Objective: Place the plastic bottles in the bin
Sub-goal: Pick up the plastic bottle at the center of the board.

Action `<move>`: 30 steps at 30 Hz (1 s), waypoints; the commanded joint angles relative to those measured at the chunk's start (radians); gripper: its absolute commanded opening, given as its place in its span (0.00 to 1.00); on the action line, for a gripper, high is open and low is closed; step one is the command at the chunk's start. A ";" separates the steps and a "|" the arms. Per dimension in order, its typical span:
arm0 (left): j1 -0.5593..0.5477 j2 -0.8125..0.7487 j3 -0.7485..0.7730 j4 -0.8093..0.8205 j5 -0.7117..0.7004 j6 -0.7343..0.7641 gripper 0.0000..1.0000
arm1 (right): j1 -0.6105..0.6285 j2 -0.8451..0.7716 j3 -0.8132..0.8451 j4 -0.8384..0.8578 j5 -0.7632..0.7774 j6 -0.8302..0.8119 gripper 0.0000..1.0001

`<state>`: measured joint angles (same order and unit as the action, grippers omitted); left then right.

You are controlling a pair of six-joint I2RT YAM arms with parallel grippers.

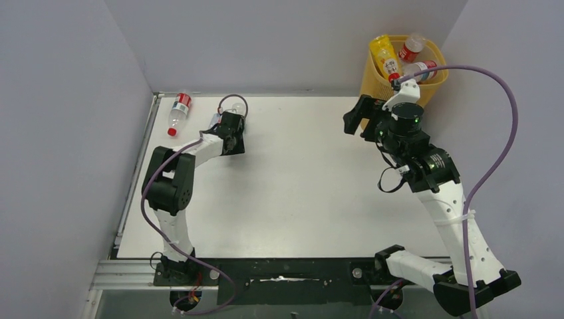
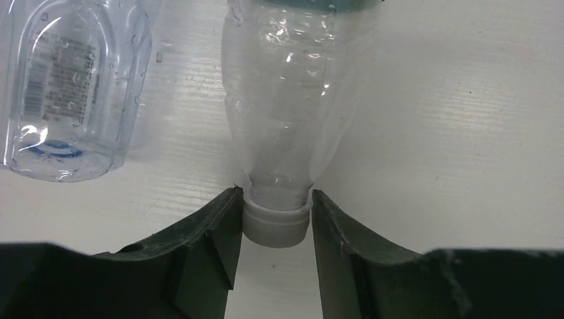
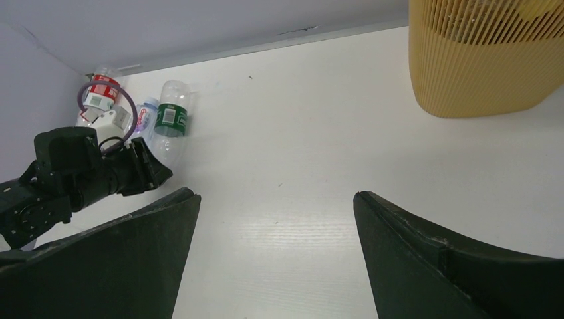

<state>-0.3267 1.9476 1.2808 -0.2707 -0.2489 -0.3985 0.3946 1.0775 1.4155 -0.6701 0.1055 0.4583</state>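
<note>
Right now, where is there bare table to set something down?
Bare: the wide middle between the left tool and the bin, and the near strip before the arm bases. Crowded: far-left corner, where that tool grips one of three bottles.

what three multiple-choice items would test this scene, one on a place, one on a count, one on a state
1. Where does the tall yellow-orange plastic bin stand?
A. near left corner
B. middle of the work surface
C. far right corner

2. How many small plastic bottles lie outside it?
A. three
B. one
C. six

3. What is the left tool doing?
A. hanging wide open and empty
B. pinching the white cap of the clear green-labelled plastic bottle
C. gripping the bin's rim

Answers:
1 C, the top view shows it at the far right corner of the white table.
2 A, the right wrist view shows three lying at the far left.
3 B, the left wrist view shows its fingers against both sides of the cap.
</note>
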 commanded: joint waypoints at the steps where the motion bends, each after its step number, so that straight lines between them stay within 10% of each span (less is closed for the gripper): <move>1: -0.005 0.007 0.055 0.061 -0.008 0.007 0.37 | 0.009 -0.015 -0.007 0.023 0.001 -0.001 0.89; 11: -0.022 -0.145 -0.008 0.005 0.070 0.014 0.29 | 0.009 0.006 -0.065 0.071 -0.035 0.013 0.90; 30: -0.175 -0.603 -0.150 0.056 0.699 -0.042 0.32 | 0.012 0.097 -0.099 0.317 -0.321 0.189 0.98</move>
<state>-0.4736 1.4174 1.1358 -0.3035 0.2813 -0.3939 0.4065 1.1629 1.3247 -0.5137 -0.0868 0.5632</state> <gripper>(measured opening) 0.365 0.983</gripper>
